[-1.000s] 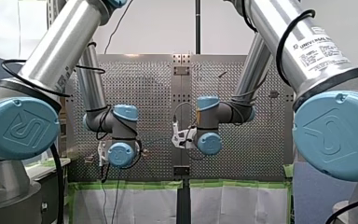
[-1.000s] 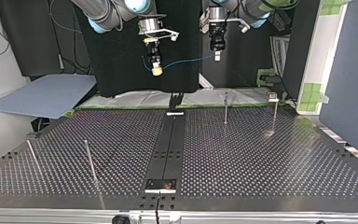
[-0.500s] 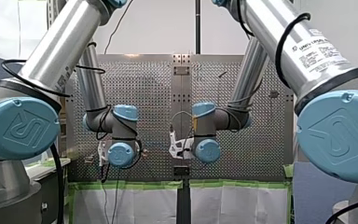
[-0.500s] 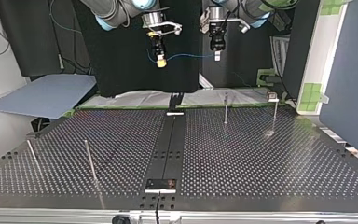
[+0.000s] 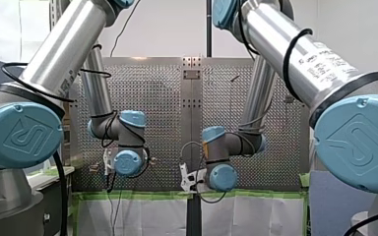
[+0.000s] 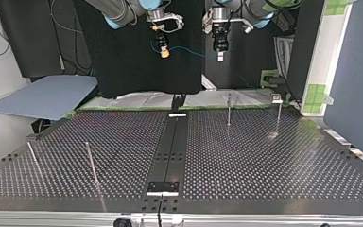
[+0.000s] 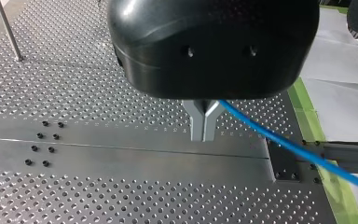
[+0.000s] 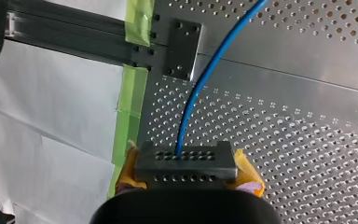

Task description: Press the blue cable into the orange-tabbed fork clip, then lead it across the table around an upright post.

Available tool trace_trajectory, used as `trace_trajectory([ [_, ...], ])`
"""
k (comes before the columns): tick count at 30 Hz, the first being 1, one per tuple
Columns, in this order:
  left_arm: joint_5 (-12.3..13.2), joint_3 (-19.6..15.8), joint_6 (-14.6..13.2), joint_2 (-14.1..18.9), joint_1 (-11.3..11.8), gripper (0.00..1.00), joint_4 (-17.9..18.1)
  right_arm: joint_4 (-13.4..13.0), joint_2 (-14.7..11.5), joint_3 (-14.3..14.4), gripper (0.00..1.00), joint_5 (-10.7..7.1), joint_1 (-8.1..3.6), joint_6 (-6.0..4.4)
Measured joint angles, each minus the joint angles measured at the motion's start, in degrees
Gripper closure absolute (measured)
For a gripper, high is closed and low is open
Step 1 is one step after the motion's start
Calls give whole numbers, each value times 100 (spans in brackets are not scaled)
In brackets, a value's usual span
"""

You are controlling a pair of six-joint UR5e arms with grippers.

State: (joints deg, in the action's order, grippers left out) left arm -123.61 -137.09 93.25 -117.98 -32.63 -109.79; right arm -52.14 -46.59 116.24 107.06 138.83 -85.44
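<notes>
The white label (image 5: 326,63) on my right arm (image 5: 280,44) seems to read UNIVERSAL ROBOTS, its finer print being too small to make out.

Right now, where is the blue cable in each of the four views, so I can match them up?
Front view: I cannot make it out.
Top view: the blue cable hangs between my right gripper and my left gripper.
Left wrist view: it leaves the shut fingers and runs aside.
Right wrist view: it runs ahead from the yellow pads.
Shared landmark: the table's plain centre strip.
</notes>
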Motion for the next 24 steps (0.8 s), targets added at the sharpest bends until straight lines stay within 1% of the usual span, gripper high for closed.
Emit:
trace_trajectory([
  [3, -53, 4, 53, -42, -54, 98, 54, 0, 8, 0, 100, 1, -1, -2],
  [6, -190, 6, 190, -4, -189, 98, 166, -27, -57, -45, 100, 70, -54, -71],
  [8, -307, 6, 305, 84, -306, 98, 167, 17, -155, -109, 100, 164, -88, -166],
  [10, -402, 6, 408, 175, -407, 98, 115, 86, -268, -144, 100, 198, -115, -281],
  [12, -442, 6, 525, 288, -525, 98, 19, 91, -377, -158, 100, 155, -144, -390],
  [13, -430, 6, 578, 339, -572, 98, -26, 74, -452, -165, 100, 103, -170, -466],
  [14, -396, 7, 647, 403, -609, 98, -66, 55, -506, -170, 100, 61, -190, -518],
  [16, -324, 7, 747, 451, -607, 98, -78, -11, -628, -195, 100, -47, -239, -641],
  [18, -219, 7, 831, 421, -542, 98, -24, -87, -720, -248, 100, -146, -276, -745],
  [19, -172, 7, 856, 391, -504, 98, 14, -117, -740, -299, 100, -217, -298, -815],
  [20, -104, 7, 883, 340, -444, 98, 72, -118, -733, -345, 100, -266, -314, -855],
  [22, 2, 8, 917, 245, -342, 98, 169, -74, -666, -463, 100, -336, -350, -900],
  [24, 128, 8, 938, 125, -220, 98, 291, -62, -587, -563, 100, -370, -372, -916],
])
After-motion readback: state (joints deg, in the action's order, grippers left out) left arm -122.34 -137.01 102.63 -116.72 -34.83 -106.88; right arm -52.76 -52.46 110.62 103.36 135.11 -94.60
